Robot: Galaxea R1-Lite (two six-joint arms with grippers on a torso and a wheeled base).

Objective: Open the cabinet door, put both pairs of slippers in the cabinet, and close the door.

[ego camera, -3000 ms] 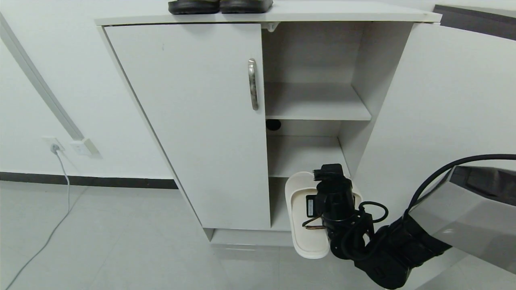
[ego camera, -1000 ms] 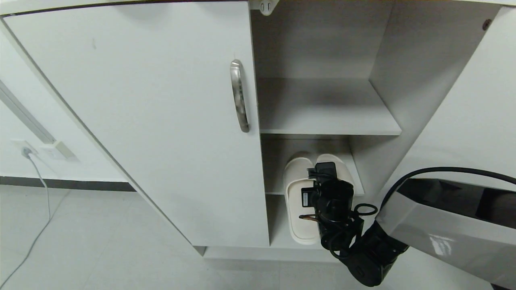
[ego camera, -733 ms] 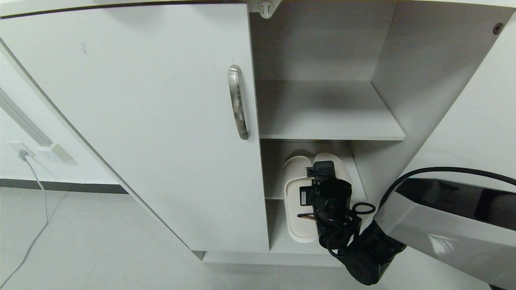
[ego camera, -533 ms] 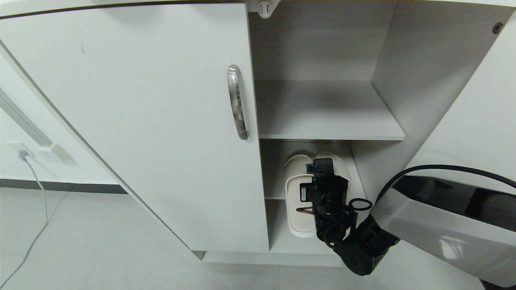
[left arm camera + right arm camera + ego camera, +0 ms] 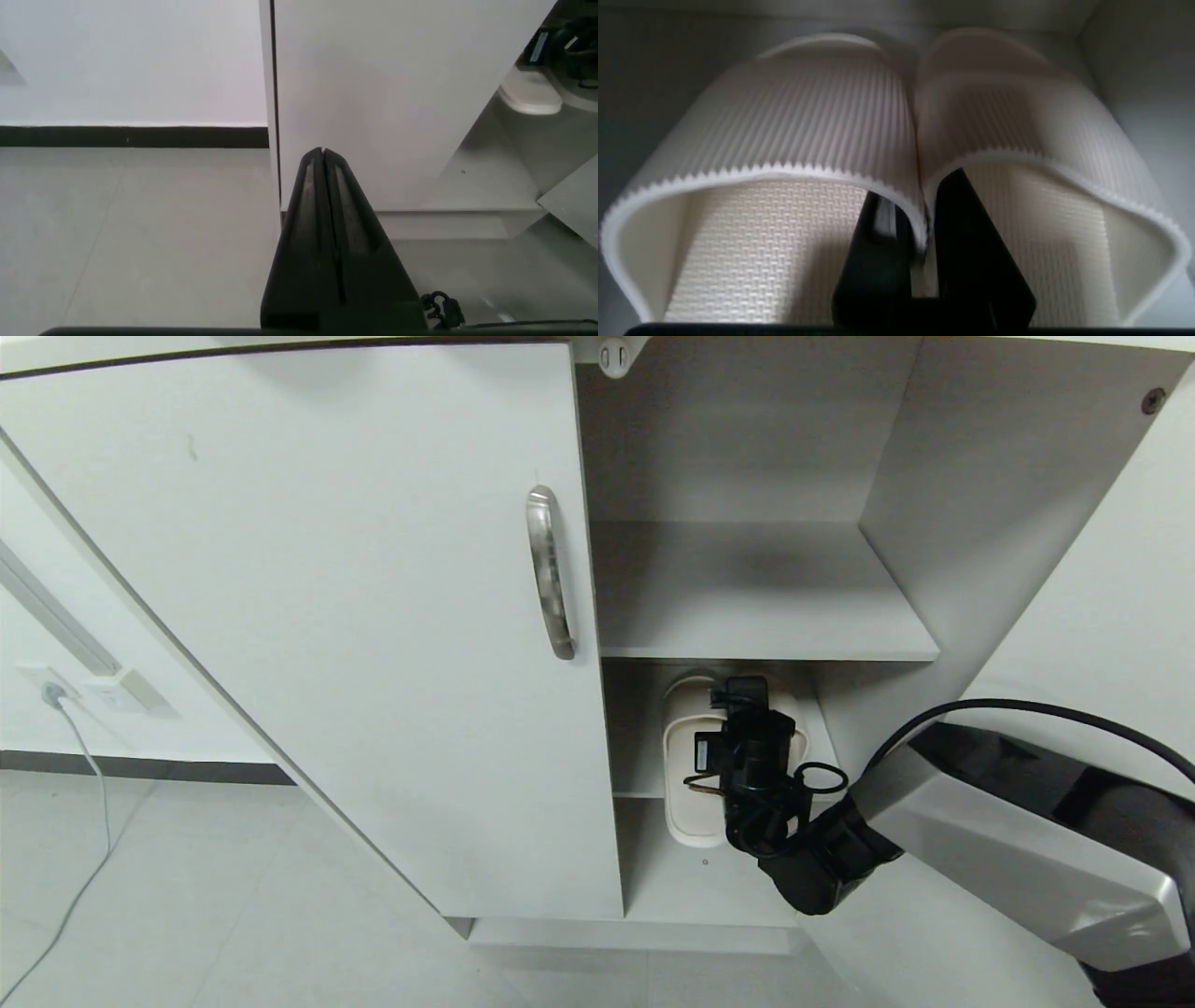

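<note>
Your right fingers (image 5: 976, 247) are clamped on the slippers (image 5: 813, 121) where their inner walls meet. The toes lie ahead of them on the middle shelf (image 5: 637, 747), and the heels behind overhang its edge. Release now and the pair may tip out. Your left fingers (image 5: 313, 219) are together.

The right gripper (image 5: 742, 700) and its wrist hide most of the white slippers (image 5: 686, 793), mainly the one at 3 o'clock. The open door (image 5: 1102, 616) is cut off by the edge at 3 o'clock.
</note>
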